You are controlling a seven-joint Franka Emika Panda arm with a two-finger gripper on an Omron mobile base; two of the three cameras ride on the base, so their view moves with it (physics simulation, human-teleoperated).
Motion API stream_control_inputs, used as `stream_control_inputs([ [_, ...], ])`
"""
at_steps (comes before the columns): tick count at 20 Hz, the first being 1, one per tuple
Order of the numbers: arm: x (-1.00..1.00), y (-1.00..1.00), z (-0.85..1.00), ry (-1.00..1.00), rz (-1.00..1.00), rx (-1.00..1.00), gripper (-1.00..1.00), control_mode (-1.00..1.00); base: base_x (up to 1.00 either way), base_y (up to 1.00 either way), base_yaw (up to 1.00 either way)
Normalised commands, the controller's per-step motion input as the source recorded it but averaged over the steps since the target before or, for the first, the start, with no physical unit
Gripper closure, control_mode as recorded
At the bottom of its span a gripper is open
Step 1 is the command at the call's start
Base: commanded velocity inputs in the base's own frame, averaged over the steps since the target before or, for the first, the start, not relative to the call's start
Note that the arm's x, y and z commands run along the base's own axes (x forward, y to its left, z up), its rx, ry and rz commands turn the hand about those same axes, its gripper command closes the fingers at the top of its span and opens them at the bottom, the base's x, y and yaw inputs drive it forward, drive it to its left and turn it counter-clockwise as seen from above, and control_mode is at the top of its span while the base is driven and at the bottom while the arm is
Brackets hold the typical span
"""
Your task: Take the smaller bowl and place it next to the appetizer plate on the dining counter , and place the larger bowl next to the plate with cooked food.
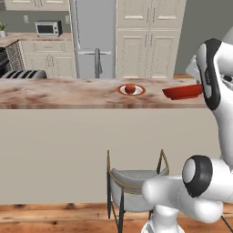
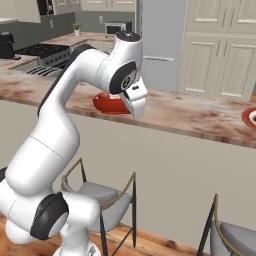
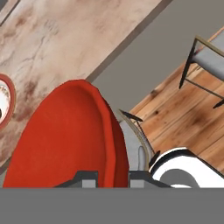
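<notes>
We see the smaller bowl (image 1: 183, 92) over the dining counter (image 1: 68, 93), near its front edge, just right of the appetizer plate (image 1: 131, 89) with a clear gap between them. Bare marble runs wide to the left of the plate; in the right base view the counter stretches on past the bowl (image 2: 109, 103) toward another red-rimmed plate (image 2: 249, 118) at the far edge. Below the counter front stands a stool (image 1: 132, 184) on wood floor.

Bowl is glossy red-orange, plain, round, shallow; in the hand view (image 3: 65, 140) it covers much of the frame, its rim overhanging the counter edge. It sits mouth up, about level; round, so no long axis.

The gripper (image 3: 113, 177) is pinched shut on the bowl's rim, fingertips (image 3: 89, 177) either side of the wall.
</notes>
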Motion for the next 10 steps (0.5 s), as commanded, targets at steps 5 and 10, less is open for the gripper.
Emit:
stream_control_inputs([
  [5,0.24,-0.14,-0.04,0.02,0.0,0.0,1.0,-1.0,0.0,0.0,0.0],
  [10,0.26,-0.05,-0.17,0.0,0.0,-0.01,1.0,-1.0,0.0,0.0,0.0],
])
